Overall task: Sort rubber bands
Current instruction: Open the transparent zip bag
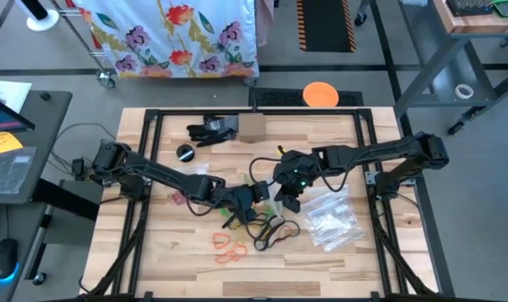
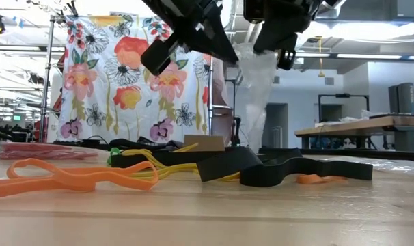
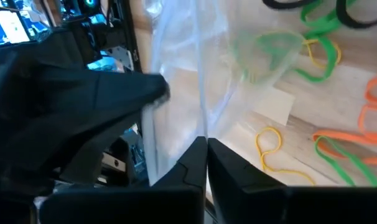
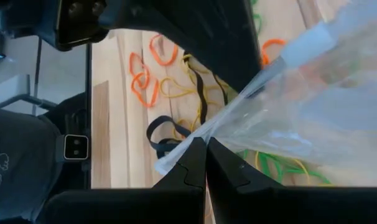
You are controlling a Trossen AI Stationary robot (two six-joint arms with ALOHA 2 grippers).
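Orange rubber bands (image 2: 70,179) lie nearest, a few on the wooden surface (image 1: 321,268); yellow, green and black ones mixed beside them, count unclear. Left tool (image 3: 206,163) and right tool (image 4: 205,163) each pinch one clear bag (image 2: 256,89). Floral cloth (image 2: 135,75) behind.

Both arms are matte black with chunky jointed links and black cables along them; the right arm (image 1: 367,155) shows a small green light near its wrist.
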